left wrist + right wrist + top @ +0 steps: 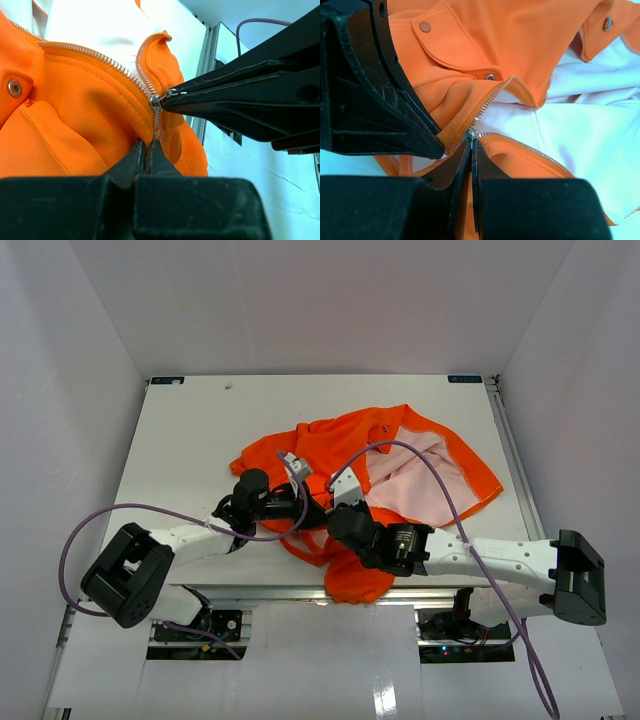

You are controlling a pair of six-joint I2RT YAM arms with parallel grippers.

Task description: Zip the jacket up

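The orange jacket (340, 445) lies open on the white table (190, 440), with its pale pink lining (425, 475) showing at the right. My left gripper (147, 143) is shut on the joined zipper tape just below the slider (155, 100). My right gripper (471, 140) is shut on the slider's metal pull (470, 133), with its fingers (235, 92) reaching in from the right. Above the slider the two rows of teeth (520, 145) spread apart. In the top view both grippers meet at the jacket's near middle (318, 505).
The jacket's hem (360, 585) hangs over the table's near edge. Purple cables (440, 480) loop from both arms, one across the lining. White walls enclose the table on three sides. Metal snaps (425, 26) sit on a pocket flap.
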